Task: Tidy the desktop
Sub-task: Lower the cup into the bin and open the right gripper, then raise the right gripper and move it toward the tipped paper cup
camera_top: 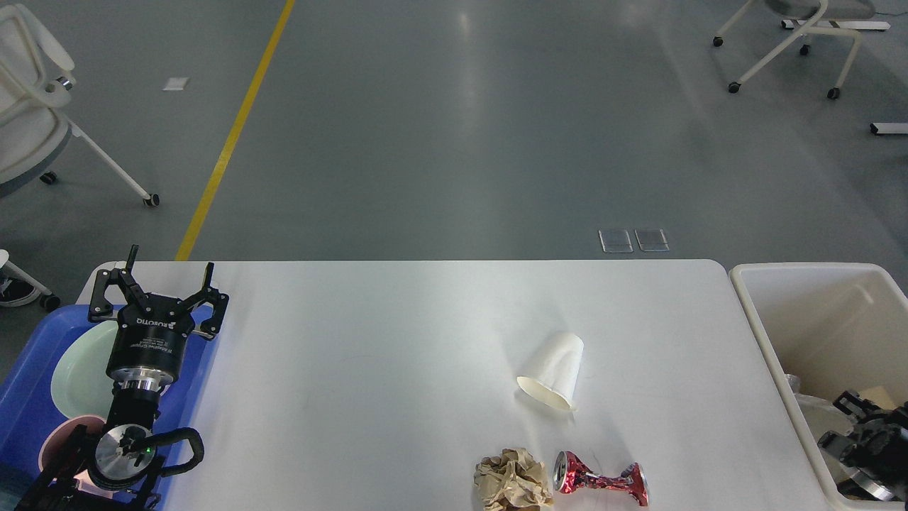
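The white desktop point(369, 333) carries a white paper cup point(552, 370) lying on its side right of centre. Near the front edge lie a crumpled brown paper ball point(512, 480) and, just to its right, a crushed red can point(600, 481). My left gripper point(170, 275) hovers open and empty at the desktop's far left, over the blue tray point(25, 397). My right gripper point(837, 422) is low inside the cream bin point(762, 333) at the right edge. Its dark fingers look spread, with nothing seen between them.
The blue tray holds a pale green plate point(78, 369) and a pink cup point(57, 440), partly hidden by my left arm. Clear plastic and cardboard scraps lie in the bin bottom. White chairs stand on the grey floor beyond, with a yellow floor line point(227, 142).
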Controlling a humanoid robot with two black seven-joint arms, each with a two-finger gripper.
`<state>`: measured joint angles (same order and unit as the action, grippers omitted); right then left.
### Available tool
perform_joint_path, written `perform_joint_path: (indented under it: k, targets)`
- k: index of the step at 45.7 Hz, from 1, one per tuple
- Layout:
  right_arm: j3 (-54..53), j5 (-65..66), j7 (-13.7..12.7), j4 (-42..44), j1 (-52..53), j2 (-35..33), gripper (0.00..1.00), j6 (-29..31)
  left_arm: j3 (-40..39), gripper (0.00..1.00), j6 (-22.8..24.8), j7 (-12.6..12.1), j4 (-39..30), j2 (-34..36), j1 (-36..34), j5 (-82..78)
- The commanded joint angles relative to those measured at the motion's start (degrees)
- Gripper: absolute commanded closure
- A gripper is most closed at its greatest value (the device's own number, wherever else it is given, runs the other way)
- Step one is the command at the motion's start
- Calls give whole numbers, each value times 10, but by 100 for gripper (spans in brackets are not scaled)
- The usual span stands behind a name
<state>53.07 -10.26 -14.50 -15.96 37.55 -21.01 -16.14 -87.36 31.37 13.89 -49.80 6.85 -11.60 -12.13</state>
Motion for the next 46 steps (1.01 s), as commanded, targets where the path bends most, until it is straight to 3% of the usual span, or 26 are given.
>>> perform_joint_path:
  k: [1,7,17,21,28,39,46]
  targets:
    - [-1,1,0,-7,9,-3,0,7,0,4,0,0,1,0,0,0]
    - [-2,5,1,-46,52,-26,0,15,0,4,0,0,1,0,0,0]
    - [8,106,1,-202,195,-106,0,18,0,4,0,0,0,0,0,0]
    - [14,157,1,-269,262,-131,0,46,0,4,0,0,0,0,-1,0]
    - [74,213,0,-361,406,-144,0,159,0,4,0,0,1,0,0,0]
    - [113,212,-2,-404,608,-105,0,420,0,4,-1,0,0,0,-1,0]
    - [114,211,-3,-455,710,-66,0,535,0,4,0,0,0,0,-1,0]
